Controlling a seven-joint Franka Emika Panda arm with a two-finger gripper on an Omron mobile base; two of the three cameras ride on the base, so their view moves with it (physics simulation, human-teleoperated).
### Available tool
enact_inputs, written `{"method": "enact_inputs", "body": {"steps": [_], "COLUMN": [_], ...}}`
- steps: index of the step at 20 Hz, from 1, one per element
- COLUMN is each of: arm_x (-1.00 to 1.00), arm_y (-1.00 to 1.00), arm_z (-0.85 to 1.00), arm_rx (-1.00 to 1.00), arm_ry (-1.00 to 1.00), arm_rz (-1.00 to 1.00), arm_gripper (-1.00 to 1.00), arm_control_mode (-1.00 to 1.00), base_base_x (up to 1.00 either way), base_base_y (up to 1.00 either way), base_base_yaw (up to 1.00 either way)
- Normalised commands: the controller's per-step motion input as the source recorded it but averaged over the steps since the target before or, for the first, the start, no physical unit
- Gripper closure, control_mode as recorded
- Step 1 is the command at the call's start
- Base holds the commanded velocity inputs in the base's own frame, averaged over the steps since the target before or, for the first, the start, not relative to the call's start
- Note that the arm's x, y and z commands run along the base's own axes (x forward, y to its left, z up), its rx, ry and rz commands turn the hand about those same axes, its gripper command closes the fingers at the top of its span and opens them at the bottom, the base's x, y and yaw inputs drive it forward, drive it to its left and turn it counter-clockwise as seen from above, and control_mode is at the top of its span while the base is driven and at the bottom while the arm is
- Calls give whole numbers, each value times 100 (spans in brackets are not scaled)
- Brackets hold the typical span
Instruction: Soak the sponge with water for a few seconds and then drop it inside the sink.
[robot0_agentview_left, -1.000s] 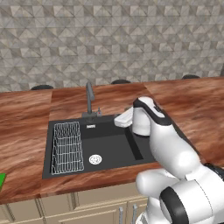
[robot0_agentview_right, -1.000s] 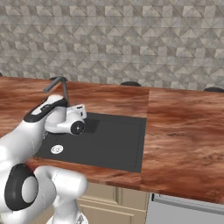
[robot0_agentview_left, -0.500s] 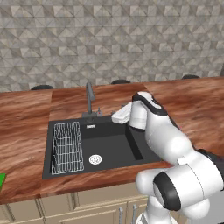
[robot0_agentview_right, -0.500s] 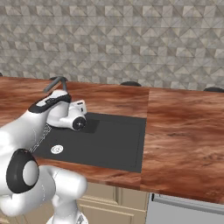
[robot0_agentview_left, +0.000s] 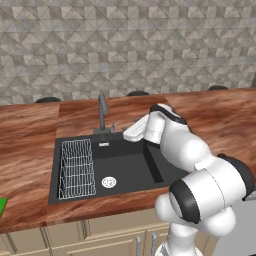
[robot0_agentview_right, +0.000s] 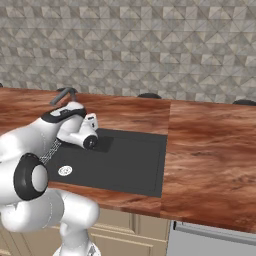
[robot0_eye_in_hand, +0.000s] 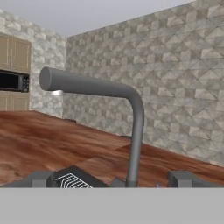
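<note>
Ahead of my gripper (robot0_eye_in_hand: 112, 177): faucet (robot0_eye_in_hand: 131, 113), close.
Fingertips look spread, nothing between; lined up for the tap over the sink (robot0_agentview_left: 125, 167). Sponge (robot0_agentview_left: 2, 206) sits far off on the counter (robot0_agentview_left: 30, 150).

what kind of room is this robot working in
A kitchen, rendered rather than real. A matte black sink is set into a wooden counter, with a grey faucet behind it and a white wire rack in the basin. A microwave sits among wall cabinets.
</note>
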Motion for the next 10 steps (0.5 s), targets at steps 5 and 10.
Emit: {"method": "enact_inputs", "body": {"steps": [5, 10], "arm_x": [4, 3], "arm_y": [3, 0], "arm_z": [-12, 0], "arm_rx": [0, 0], "arm_ry": [-1, 0], "arm_rz": [1, 1], "arm_gripper": [-100, -100], "arm_control_mode": [-100, -100], "base_base_x": [0, 0], "base_base_y": [0, 0], "base_base_yaw": [0, 0]}}
